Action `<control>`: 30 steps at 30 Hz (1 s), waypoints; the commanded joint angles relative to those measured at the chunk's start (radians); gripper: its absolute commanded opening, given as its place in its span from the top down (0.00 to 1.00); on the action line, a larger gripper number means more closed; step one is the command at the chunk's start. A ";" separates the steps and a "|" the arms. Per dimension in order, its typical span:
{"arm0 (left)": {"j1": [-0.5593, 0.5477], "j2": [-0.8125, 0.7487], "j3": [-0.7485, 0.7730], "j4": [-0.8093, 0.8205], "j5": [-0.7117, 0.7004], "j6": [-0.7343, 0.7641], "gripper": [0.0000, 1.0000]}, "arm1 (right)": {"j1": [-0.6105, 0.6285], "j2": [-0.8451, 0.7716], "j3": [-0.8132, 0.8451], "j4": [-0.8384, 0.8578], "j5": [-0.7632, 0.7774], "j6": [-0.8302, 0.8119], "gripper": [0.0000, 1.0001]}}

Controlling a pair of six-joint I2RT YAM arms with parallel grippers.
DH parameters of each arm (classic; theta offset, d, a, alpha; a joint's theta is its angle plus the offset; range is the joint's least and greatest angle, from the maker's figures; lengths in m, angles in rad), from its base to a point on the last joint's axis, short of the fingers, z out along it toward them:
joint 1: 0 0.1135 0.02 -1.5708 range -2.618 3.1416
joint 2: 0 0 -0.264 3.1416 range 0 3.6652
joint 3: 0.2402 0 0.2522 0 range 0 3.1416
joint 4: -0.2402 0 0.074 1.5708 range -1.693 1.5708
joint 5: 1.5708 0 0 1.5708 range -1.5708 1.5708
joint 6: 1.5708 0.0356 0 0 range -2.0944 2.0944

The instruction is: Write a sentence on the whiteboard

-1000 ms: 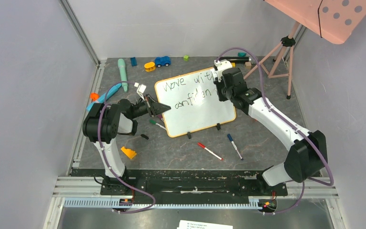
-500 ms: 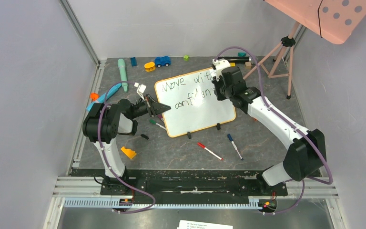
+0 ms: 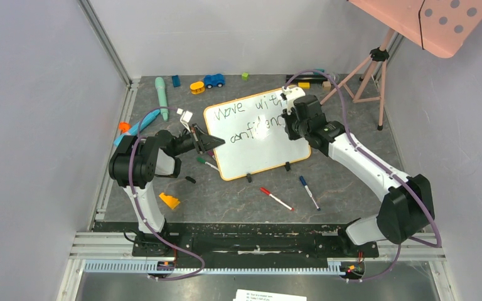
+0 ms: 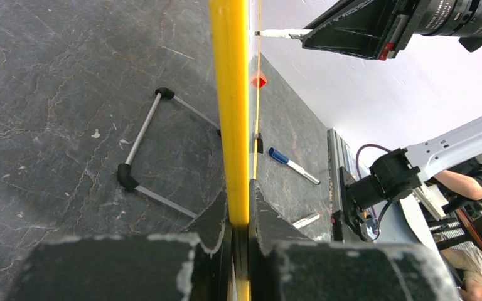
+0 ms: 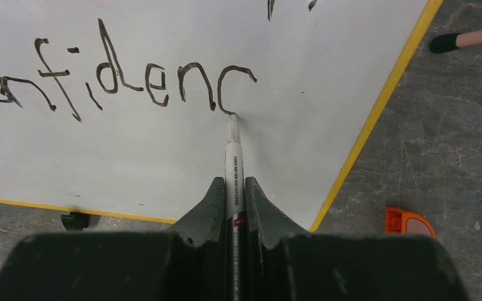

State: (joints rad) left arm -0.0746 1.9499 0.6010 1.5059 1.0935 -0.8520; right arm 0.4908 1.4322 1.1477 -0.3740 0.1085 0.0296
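Observation:
The whiteboard (image 3: 260,153), white with a thin orange-yellow frame, lies tilted on the dark table. My left gripper (image 3: 212,142) is shut on its left edge; in the left wrist view the yellow frame (image 4: 229,94) runs straight between the fingers of this gripper (image 4: 238,200). My right gripper (image 3: 287,119) hovers over the board's right half, shut on a white marker (image 5: 233,157). The marker's tip touches the board at the foot of the last letter. The sentence (image 5: 144,81) reads "Move with" above and "confidenc" below, seen also from the top view (image 3: 251,116).
A red marker (image 3: 276,199) and a blue marker (image 3: 309,192) lie in front of the board, a green-capped marker (image 3: 207,163) at its left corner. Toys sit along the back: blue car (image 3: 213,80), teal tool (image 3: 160,91). A pink tripod (image 3: 367,69) stands back right. An orange block (image 5: 408,222) lies right of the board.
My right gripper has shifted a little down the board with the marker, adding another letter. The left gripper and the board have stayed put.

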 commanded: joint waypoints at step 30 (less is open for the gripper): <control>0.004 0.029 0.008 0.051 -0.046 0.177 0.98 | -0.065 -0.037 0.058 0.042 -0.024 0.009 1.00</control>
State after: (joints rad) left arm -0.0746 1.9503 0.6029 1.5059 1.0973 -0.8520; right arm 0.4324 1.3853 1.1652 -0.3599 0.1032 0.0299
